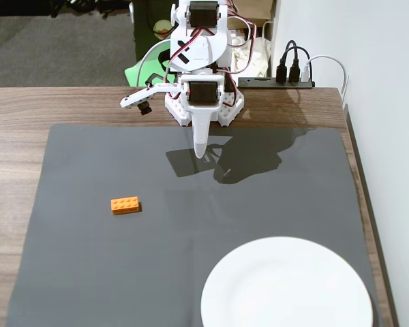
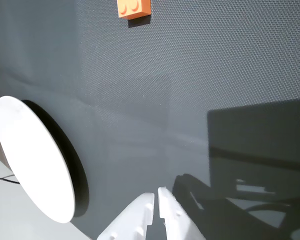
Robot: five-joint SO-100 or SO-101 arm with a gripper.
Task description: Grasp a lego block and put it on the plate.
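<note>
The orange lego block (image 1: pixel 125 205) lies flat on the dark grey mat, left of centre in the fixed view. In the wrist view it shows cut off at the top edge (image 2: pixel 134 8). The white plate (image 1: pixel 286 286) sits at the mat's front right corner; the wrist view shows it at the left (image 2: pixel 32 155). My white gripper (image 1: pixel 201 151) hangs near the arm's base at the back of the mat, far from both. Its jaws (image 2: pixel 156 195) are shut with nothing between them.
The arm's base (image 1: pixel 204 102) stands at the table's back edge. A black power strip with plugs (image 1: pixel 276 82) lies behind the mat at right. A white wall borders the table on the right. Bare wood surrounds the grey mat (image 1: pixel 191 259).
</note>
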